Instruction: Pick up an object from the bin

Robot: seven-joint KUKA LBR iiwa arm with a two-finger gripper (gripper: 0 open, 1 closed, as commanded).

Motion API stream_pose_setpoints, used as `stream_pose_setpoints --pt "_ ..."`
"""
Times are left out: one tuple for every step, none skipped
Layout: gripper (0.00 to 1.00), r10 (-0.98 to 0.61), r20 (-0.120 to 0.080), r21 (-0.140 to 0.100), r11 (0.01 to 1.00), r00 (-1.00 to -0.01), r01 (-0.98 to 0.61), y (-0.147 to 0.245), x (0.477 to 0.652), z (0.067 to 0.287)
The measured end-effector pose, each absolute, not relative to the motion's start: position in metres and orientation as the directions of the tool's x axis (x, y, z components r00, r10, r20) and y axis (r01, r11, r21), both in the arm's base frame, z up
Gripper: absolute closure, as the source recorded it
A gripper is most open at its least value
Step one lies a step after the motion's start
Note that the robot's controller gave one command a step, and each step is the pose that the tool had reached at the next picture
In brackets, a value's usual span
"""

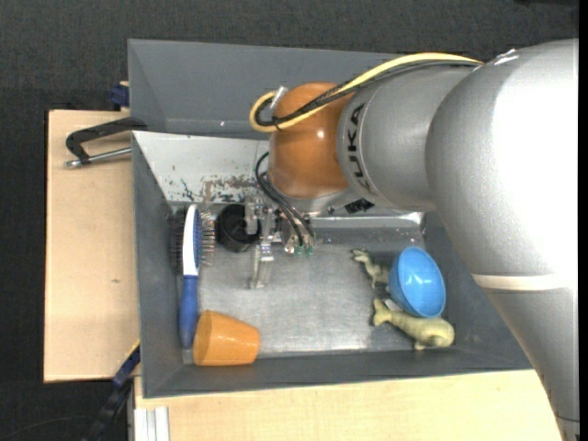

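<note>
Bin point(147, 274), left to right.

9 o'clock: brush point(190, 265) with a blue handle and black bristles, lying along the left wall. Looks light and stiff, but the plastic handle is probably slick. Best hold is across the handle mid-length, though the wall crowds that side.

7 o'clock: orange cup point(223, 339) on its side, just beside the brush's handle end. Looks light, with thin walls. It'll likely roll or squirt out if pinched on the taper, so go for the rim.

10 o'clock of centre: black round thing point(233, 227), between the brush head and the wrist. Can't tell what it is.

End effector point(261, 269) hangs over bare floor just right of the brush, at 5 o'clock from the black thing. Nothing seen in it. Can't tell whether it's released or clenched.

No target picked yet. The brush and the black thing are nearest and the easiest candidates.

4 o'clock: small tan toy animal point(369, 266), blue bowl point(420, 281) and a bigger tan toy dinosaur point(415, 323), bunched and touching. The egg is smooth and round, so it's likely to slip. The arm overhangs that corner.
</note>
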State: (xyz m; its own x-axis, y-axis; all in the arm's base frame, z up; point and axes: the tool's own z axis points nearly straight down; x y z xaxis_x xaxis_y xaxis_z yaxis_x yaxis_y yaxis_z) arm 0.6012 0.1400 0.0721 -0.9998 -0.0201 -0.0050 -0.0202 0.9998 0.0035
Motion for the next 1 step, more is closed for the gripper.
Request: stream_pose_setpoints --pt "1.0 -0.018 -0.021 0.006 1.0 -1.0 -0.018 0.1402 0.6062 0.0782"
